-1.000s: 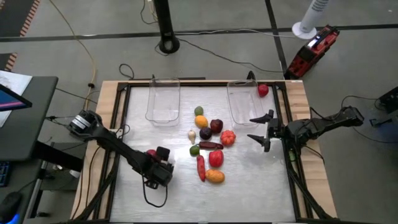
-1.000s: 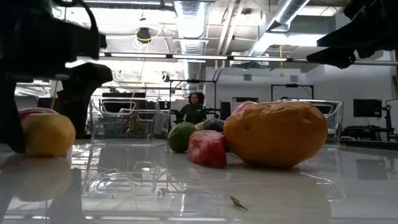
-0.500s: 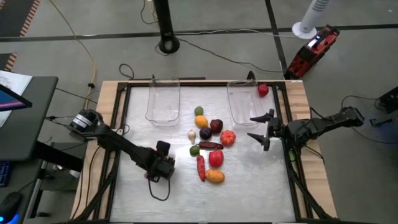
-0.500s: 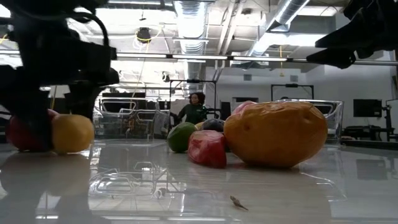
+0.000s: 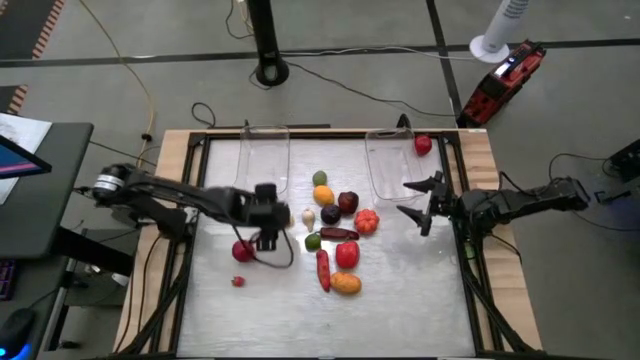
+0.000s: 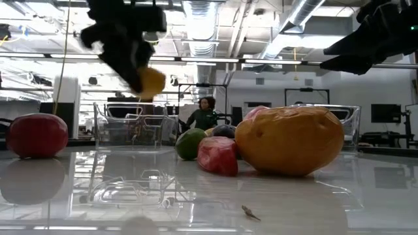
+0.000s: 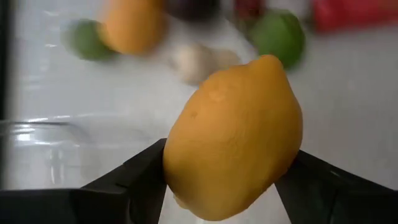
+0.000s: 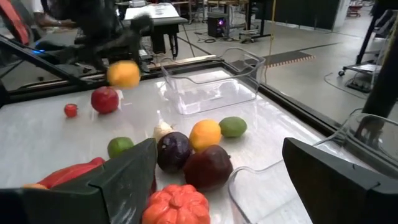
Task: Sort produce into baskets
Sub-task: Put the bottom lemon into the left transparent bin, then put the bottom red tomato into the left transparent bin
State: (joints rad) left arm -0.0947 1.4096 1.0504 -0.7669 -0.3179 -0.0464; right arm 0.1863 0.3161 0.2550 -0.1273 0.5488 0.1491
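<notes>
Here the left gripper [image 5: 268,215] clamps a yellow lemon [image 7: 233,137] beside the left basket [image 5: 262,160]; right gripper [image 5: 420,203] hangs spread.

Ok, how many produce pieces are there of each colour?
Red: 6
Orange or yellow: 3, with the lemon in the left gripper
Green: 2
Dark purple: 3
White: 1
Total: 15

I have the high view straight down over the whole table [image 5: 400,300], both arms in frame; the low view sits at tabletop level, facing the room. Left wrist view is pressed close on the yellow lemon [image 7: 233,137]. Right wrist view looks across the table and shares that lemon [image 8: 123,74] with it.
</notes>
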